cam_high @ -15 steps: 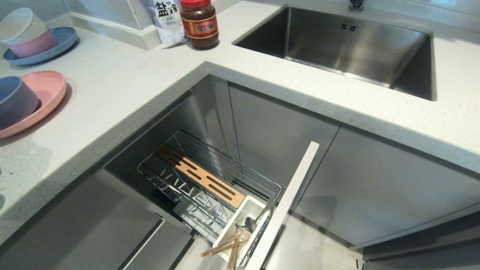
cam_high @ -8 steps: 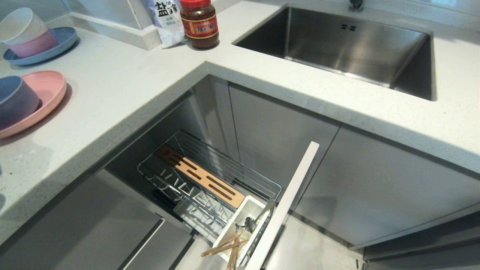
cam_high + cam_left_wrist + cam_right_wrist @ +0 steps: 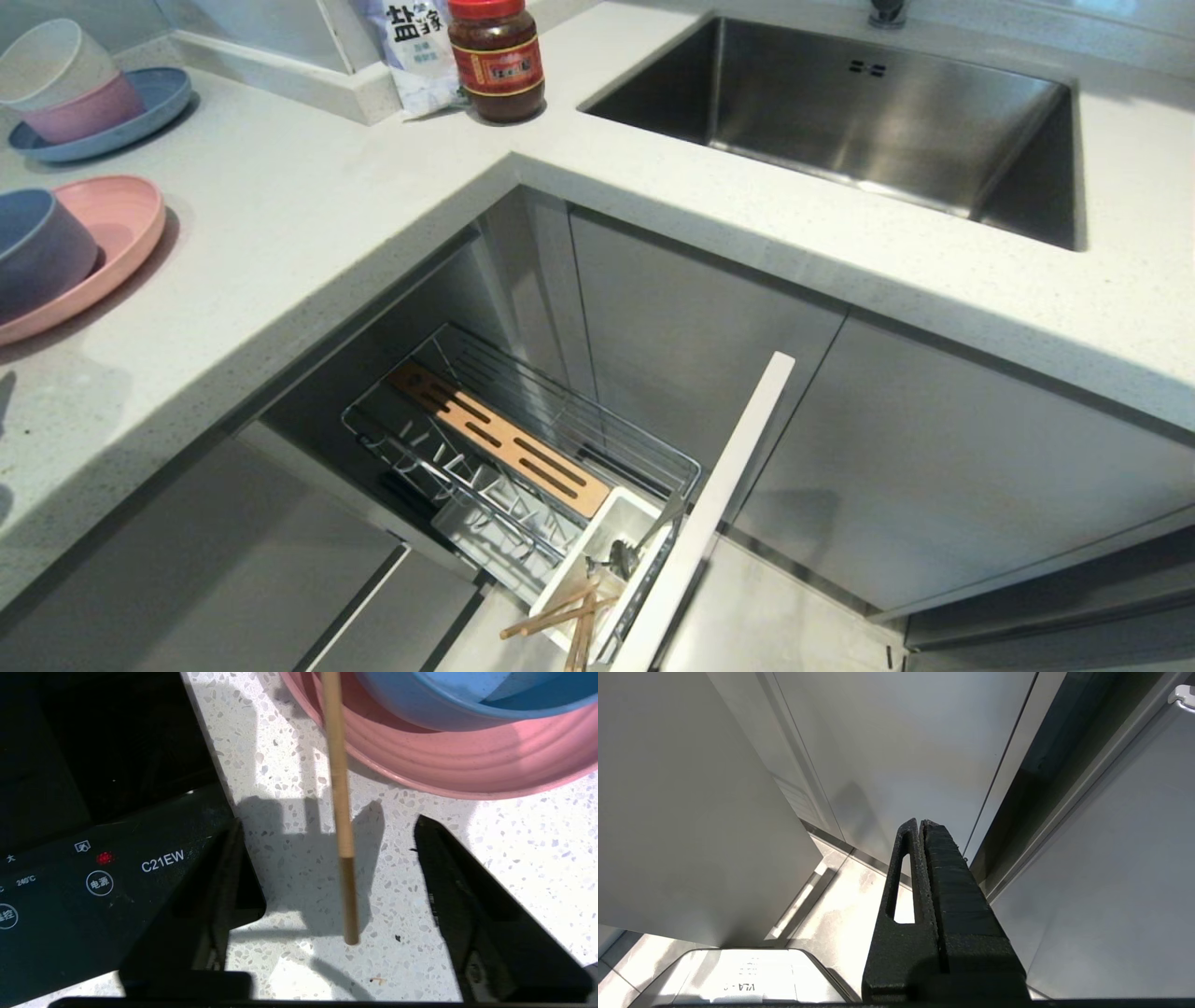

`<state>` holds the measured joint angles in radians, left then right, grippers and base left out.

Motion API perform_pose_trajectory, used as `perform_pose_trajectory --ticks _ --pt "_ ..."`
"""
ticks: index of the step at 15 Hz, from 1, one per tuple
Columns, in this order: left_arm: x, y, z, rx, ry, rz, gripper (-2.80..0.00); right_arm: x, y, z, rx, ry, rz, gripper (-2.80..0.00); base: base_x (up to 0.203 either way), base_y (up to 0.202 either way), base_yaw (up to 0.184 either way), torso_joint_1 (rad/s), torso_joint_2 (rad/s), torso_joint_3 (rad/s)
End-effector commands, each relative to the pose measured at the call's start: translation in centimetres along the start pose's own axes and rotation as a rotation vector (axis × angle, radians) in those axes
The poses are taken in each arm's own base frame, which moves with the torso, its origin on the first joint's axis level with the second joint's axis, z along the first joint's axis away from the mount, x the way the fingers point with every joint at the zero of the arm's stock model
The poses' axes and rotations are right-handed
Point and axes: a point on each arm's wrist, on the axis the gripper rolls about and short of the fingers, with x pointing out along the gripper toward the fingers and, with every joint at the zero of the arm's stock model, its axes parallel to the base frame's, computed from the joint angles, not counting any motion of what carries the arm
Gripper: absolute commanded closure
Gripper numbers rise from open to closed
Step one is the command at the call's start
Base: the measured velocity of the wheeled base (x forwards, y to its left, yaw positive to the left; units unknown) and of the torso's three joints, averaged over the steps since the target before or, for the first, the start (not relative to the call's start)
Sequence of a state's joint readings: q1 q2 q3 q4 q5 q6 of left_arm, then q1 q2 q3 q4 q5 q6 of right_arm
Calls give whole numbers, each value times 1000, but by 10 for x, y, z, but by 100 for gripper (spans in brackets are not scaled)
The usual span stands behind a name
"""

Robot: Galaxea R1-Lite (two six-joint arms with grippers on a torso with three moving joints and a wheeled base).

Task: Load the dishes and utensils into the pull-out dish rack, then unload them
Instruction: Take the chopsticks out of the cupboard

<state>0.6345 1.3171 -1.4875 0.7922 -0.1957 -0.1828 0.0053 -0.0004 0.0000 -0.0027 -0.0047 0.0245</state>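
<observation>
In the left wrist view, the left gripper (image 3: 327,858) is seen spread wide over the speckled counter (image 3: 289,732), gripping nothing. A single wooden chopstick (image 3: 341,812) is seen between its fingers (image 3: 224,877), touching neither, its far end leaning on the pink plate (image 3: 444,765). The right gripper (image 3: 922,826) is pressed closed, empty, beside cabinet fronts (image 3: 901,742).

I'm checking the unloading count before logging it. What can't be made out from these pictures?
- Chopstick, left wrist view: its far end is cut off by the picture edge. It lies free between the left gripper's open fingers.
- Utensil cup, head view: steel pieces too small to tell apart; chopsticks there run off the picture's edge.
- Blue-grey bowl on the pink plate, head view: cut by the edge.
- Right gripper: shut, beside cabinets, absent from the head view.
</observation>
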Motion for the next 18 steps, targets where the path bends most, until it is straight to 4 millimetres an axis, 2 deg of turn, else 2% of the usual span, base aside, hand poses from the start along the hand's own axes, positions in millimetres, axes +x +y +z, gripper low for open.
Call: perform_pose_trajectory --ticks 1,3,6,7,10,14,16,18 --pt "-8 -1 -2 1 -16 -1 -280 0 0 -1 0 -1 0 0 0 0 0 0 0 0" --pt "-20 -2 -6 4 -50 2 -280 0 0 0 0 -3 0 0 0 0 0 0 0 0" --pt "-50 -6 -12 16 -147 6 -280 0 0 0 0 -3 0 0 0 0 0 0 0 0" --pt "-61 -8 -14 28 -215 5 0 0 0 -1 0 -1 1 0 0 0 0 0 0 0" --pt "-89 -17 -4 76 -489 5 0 0 0 0 0 -3 1 0 0 0 0 0 0 0" --pt "-132 -40 19 110 -742 -168 0 0 0 -1 0 -2 0 0 0 0 0 0 0 0" --pt "-136 -50 22 78 -741 -287 0 0 0 0 0 -3 1 0 0 0 0 0 0 0" --pt "-128 -61 18 -13 -661 -408 0 0 0 0 0 -3 1 0 0 0 0 0 0 0"
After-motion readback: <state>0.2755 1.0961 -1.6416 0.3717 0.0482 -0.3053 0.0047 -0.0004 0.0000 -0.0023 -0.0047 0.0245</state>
